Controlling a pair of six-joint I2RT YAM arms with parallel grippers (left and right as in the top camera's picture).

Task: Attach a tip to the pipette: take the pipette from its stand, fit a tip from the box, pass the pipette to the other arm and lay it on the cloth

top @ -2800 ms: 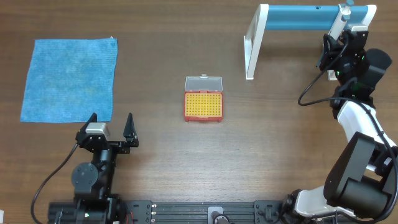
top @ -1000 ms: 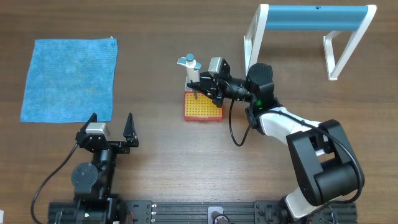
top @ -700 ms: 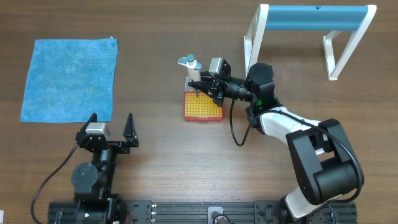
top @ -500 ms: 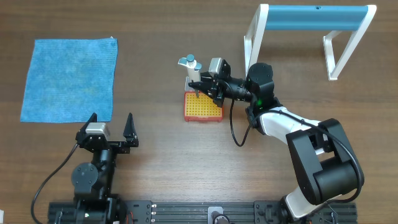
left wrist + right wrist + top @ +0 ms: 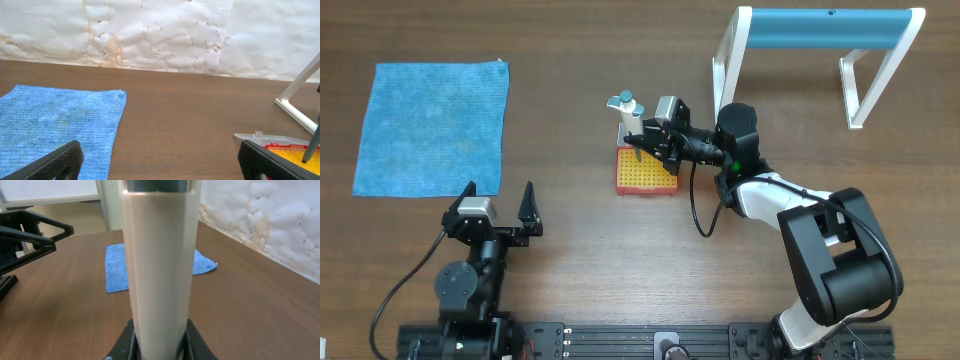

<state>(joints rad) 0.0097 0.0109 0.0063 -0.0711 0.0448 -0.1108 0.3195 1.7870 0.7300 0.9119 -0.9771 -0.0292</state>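
Seen from above, the blue cloth (image 5: 432, 128) lies flat at ten o'clock on the wooden table (image 5: 570, 270). Just off the cloth's five o'clock corner, at about eight o'clock on the table, the left gripper (image 5: 500, 200) sits close to its own base. Its two fingers are spread wide with nothing between them, and in its own wrist view they frame bare wood beside the cloth's edge. Near the table's middle, a little toward twelve o'clock, stands the tip box (image 5: 647, 172), red-walled and filled with yellow tips, its clear lid (image 5: 260, 137) folded open. The pipette (image 5: 630, 115) stands roughly upright over the box's twelve o'clock side. The left wrist view shows its thin shaft reaching down to the tips, though whether a tip is seated cannot be told. The right gripper (image 5: 645, 137), reaching in from three o'clock, is clenched on the pipette's white body. The stand (image 5: 820, 28), a white frame with a blue bar, is at one to two o'clock, well apart from the pipette.
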